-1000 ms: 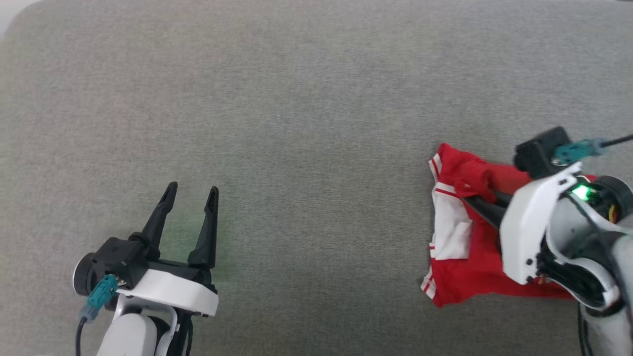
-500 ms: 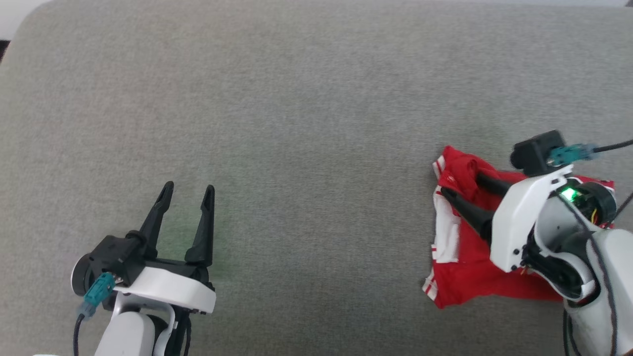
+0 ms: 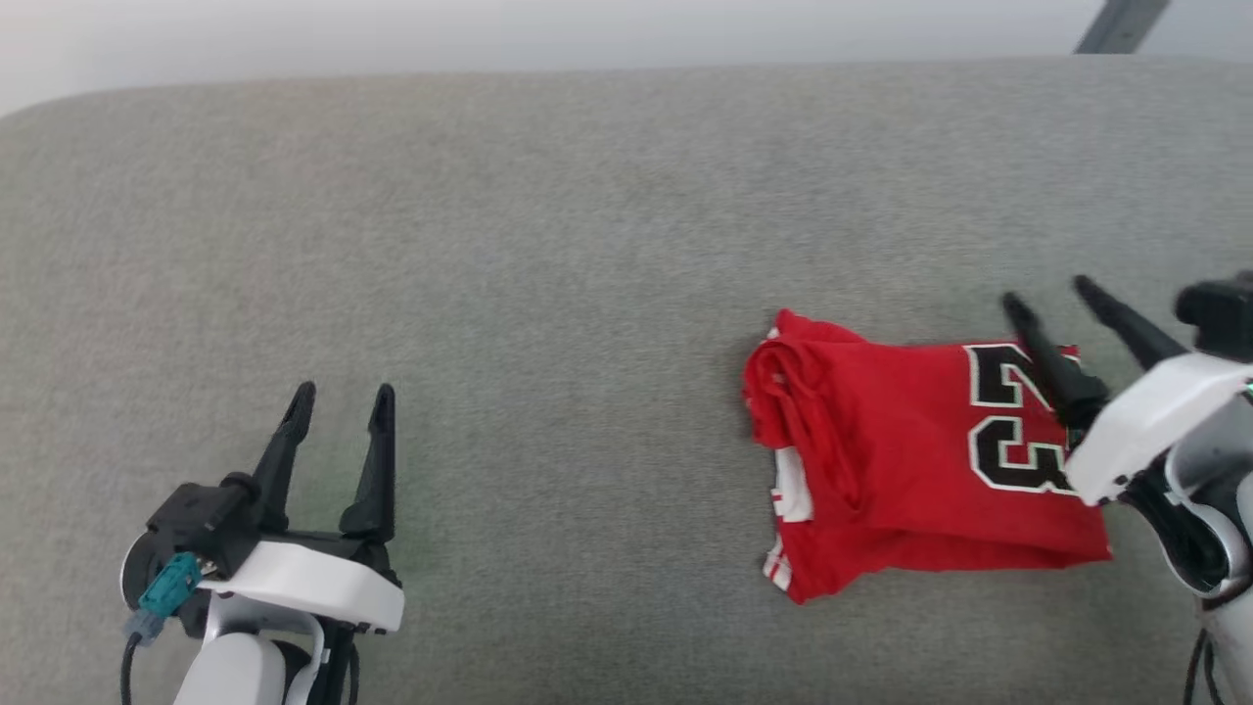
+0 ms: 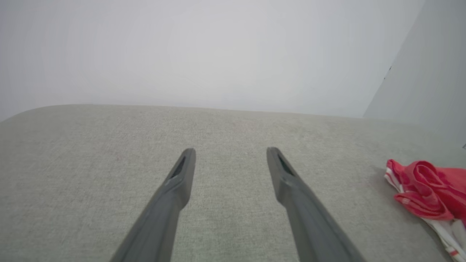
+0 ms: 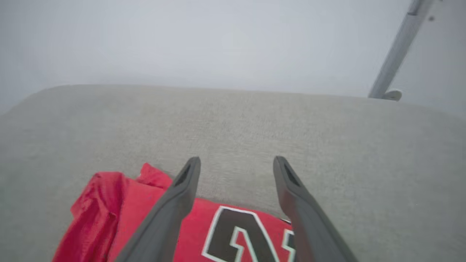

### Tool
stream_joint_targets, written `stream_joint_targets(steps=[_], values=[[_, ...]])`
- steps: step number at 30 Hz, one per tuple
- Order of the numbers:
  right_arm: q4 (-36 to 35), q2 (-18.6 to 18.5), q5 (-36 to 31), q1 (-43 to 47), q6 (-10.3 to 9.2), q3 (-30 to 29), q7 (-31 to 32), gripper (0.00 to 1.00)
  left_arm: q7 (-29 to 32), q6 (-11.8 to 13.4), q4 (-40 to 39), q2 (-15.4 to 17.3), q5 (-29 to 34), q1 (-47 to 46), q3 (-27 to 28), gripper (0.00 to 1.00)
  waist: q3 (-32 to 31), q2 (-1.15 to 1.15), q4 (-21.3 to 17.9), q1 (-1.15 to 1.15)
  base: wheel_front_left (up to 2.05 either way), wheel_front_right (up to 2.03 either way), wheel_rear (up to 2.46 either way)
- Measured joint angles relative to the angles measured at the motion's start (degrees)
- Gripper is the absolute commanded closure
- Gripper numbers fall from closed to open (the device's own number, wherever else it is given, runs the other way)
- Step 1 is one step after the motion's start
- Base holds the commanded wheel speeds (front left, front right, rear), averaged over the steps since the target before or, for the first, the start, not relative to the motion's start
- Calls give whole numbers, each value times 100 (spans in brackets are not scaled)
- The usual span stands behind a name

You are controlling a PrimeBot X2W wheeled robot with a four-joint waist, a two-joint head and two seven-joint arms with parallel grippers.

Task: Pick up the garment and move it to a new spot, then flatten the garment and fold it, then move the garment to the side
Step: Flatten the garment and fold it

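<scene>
The garment (image 3: 910, 455) is a red jersey folded into a rough rectangle on the grey surface, right of centre, with black-and-white block lettering on its right part and white striped trim at its left edge. My right gripper (image 3: 1049, 296) hangs open above the garment's right end, holding nothing; in the right wrist view its fingers (image 5: 235, 162) spread over the lettering of the garment (image 5: 120, 218). My left gripper (image 3: 340, 397) stands open at the lower left, far from the cloth. The left wrist view has the left gripper (image 4: 230, 153) open, with the garment (image 4: 426, 191) bunched at the right edge.
The grey fabric surface (image 3: 548, 294) stretches wide between the two grippers, its rounded far edge meeting a pale wall. A grey metal bar (image 3: 1121, 24) slants at the top right, past the far edge.
My right gripper has opened, let go of the garment and pulled back to the right and up. The garment now lies flatter, lettering showing. The camera has tilted, bringing the far edge into view.
</scene>
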Motion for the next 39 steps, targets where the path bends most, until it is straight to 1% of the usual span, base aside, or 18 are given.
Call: stream_joint_targets(steps=[5,9,13,20,23,28,32,39], values=[[745,27,-158,-5,0,-52,-1151,0,0,0,108,60,-67,78,91,0,-198,0,-217,0,0,0,0],[1069,119,-248,119,0,-60,-1909,0,0,1,152,78,-164,170,141,0,-396,0,-317,0,0,0,0],[1184,254,-374,495,0,-183,-2274,0,0,0,97,85,-167,420,218,0,-623,0,-350,0,0,0,0],[837,508,-712,1045,0,-502,-2427,0,0,1,-278,49,-149,918,393,0,-816,0,-332,0,0,0,0],[716,532,-802,1194,0,-584,-2435,0,0,1,-405,20,-110,1087,469,0,-841,0,-317,0,0,0,0],[426,555,-881,1580,0,-845,-2426,0,0,1,-697,-132,-7,1494,644,0,-867,0,-272,0,0,0,0],[232,591,-901,1721,0,-1059,-2331,0,0,1,-825,-163,29,1640,665,0,-854,0,-255,0,0,0,0],[-13,670,-893,1830,0,-1176,-2091,0,0,0,-871,-196,47,1653,689,0,-826,0,-274,0,0,0,0]])
